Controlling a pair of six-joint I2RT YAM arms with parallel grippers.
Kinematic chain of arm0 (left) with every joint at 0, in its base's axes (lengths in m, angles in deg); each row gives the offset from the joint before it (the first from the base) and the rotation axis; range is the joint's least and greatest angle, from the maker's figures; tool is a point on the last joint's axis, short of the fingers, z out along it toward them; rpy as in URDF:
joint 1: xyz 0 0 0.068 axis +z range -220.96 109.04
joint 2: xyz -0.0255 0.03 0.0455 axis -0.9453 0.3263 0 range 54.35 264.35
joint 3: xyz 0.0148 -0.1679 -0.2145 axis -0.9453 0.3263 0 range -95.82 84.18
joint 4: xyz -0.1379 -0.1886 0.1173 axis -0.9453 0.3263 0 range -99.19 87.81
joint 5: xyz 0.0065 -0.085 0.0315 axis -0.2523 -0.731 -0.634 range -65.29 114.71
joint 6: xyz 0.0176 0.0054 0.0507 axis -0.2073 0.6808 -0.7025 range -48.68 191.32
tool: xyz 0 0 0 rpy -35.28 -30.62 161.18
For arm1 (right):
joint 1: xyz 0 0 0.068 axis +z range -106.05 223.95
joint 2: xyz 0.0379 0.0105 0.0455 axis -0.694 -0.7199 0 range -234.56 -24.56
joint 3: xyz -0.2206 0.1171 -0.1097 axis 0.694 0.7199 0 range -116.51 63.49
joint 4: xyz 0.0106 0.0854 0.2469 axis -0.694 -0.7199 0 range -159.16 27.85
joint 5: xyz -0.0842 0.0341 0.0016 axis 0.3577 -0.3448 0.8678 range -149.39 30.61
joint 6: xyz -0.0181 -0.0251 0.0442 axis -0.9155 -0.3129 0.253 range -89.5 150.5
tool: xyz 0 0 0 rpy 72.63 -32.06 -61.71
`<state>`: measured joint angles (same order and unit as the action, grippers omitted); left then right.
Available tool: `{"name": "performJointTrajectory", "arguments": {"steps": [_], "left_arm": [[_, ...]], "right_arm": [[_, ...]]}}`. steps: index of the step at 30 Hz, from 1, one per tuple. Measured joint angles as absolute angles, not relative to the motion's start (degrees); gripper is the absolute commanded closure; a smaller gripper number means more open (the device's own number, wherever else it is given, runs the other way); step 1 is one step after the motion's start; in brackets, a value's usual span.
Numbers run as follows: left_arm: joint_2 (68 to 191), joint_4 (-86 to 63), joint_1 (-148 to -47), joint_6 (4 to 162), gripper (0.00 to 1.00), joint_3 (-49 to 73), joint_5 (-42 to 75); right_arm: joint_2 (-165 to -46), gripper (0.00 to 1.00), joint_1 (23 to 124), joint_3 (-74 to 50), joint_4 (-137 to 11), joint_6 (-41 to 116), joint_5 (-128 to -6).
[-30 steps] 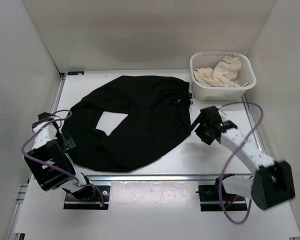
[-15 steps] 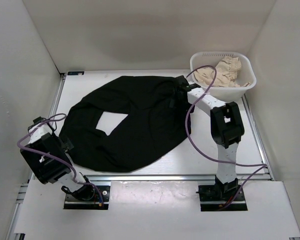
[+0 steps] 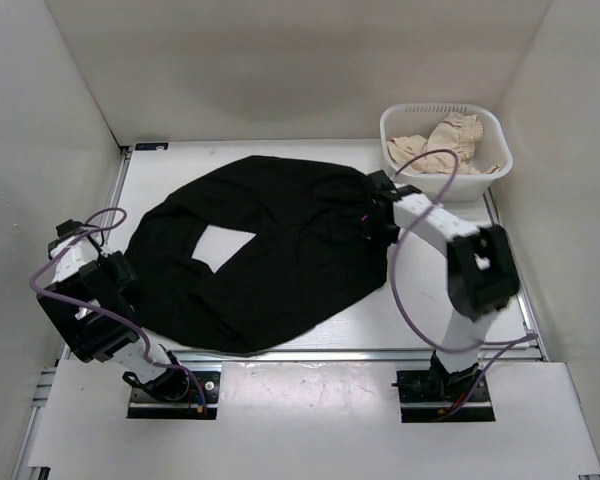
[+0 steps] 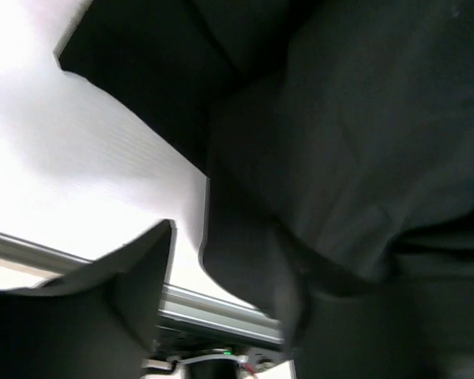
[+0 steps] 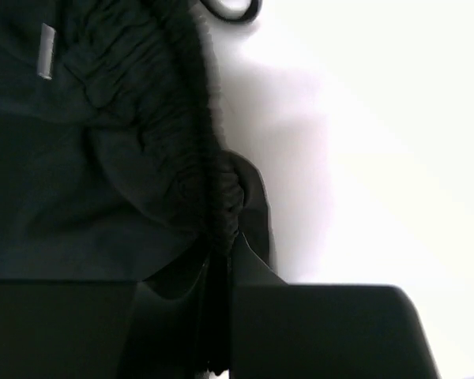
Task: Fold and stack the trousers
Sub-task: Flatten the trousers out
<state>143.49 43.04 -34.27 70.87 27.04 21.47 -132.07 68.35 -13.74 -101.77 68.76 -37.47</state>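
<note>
Top: black soft-fabric trousers (image 3: 280, 270) lie as a rumpled oval mid white table (image 3: 430, 300). A bare patch shows through the middle; not folded yet. Right gripper (image 3: 380, 208) sits on the cloth's right edge, left gripper (image 3: 115, 272) at its left edge. White plastic basket (image 3: 485, 178) with beige frilly cloth (image 3: 442, 140) in the far right corner, apart from the trousers.

Left wrist: jaws stand wide, a hem edge hanging in the gap, nothing pinched. One finger (image 4: 130, 296) is clear of the cloth.

Right wrist: jaws clamped tight on the gathered elastic waistband (image 5: 193, 142), a fold of it bunched between them.

Step, I'd say: spread flat before folding. Close left on the hem, then pull both ends apart low and even. A one-sided pull would likely just drag the pile.
</note>
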Motion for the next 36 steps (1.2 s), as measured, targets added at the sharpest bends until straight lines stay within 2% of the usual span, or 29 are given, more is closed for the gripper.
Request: {"name": "performJointTrajectory", "arguments": {"steps": [7,11,15,16,17,18,19,20,25,30,33,34,36], "left_arm": [[140.63,43.26,-36.00,71.33,0.25,26.30,19.46],[141.15,40.77,-37.94,71.31,0.18,27.08,21.40],[144.17,37.03,-38.07,71.33,0.18,30.91,24.70],[145.50,36.35,-38.03,71.35,0.23,32.13,25.25],[146.81,35.91,-38.01,71.59,0.34,32.94,24.90],[147.47,36.75,-37.90,71.87,0.49,32.50,24.51],[147.60,36.75,-37.90,72.09,0.86,32.26,24.31],[147.89,36.85,-37.92,71.85,0.86,31.89,23.92],[150.88,41.55,-38.12,71.55,0.86,21.20,24.97],[149.72,43.26,-38.16,71.57,0.86,0.74,27.96],[146.97,44.72,-38.18,71.57,0.73,-2.53,29.12],[146.27,45.71,-38.25,71.55,0.58,-2.08,29.36],[145.74,47.52,-38.33,71.52,0.35,0.39,30.17]], "right_arm": [[-103.46,1.00,68.33,6.11,-100.37,78.73,-41.43],[-98.73,1.00,68.33,14.96,-99.65,84.69,-44.42],[-96.13,1.00,68.35,18.24,-99.72,89.09,-45.04],[-95.54,1.00,68.33,18.26,-99.65,89.54,-44.99],[-94.63,1.00,68.22,18.24,-99.50,90.16,-44.91],[-93.97,1.00,68.03,18.13,-99.48,90.42,-44.88],[-93.62,1.00,67.76,17.84,-99.56,90.51,-44.91],[-93.55,1.00,67.19,17.25,-99.56,90.53,-44.91],[-93.66,1.00,62.12,8.53,-101.64,88.60,-45.15],[-92.13,1.00,58.23,-0.91,-103.08,85.74,-43.90],[-88.44,1.00,54.71,0.51,-105.11,84.85,-44.42],[-87.13,1.00,53.18,1.47,-106.14,84.56,-44.69],[-84.83,1.00,50.54,3.57,-107.74,83.86,-45.36]]}}
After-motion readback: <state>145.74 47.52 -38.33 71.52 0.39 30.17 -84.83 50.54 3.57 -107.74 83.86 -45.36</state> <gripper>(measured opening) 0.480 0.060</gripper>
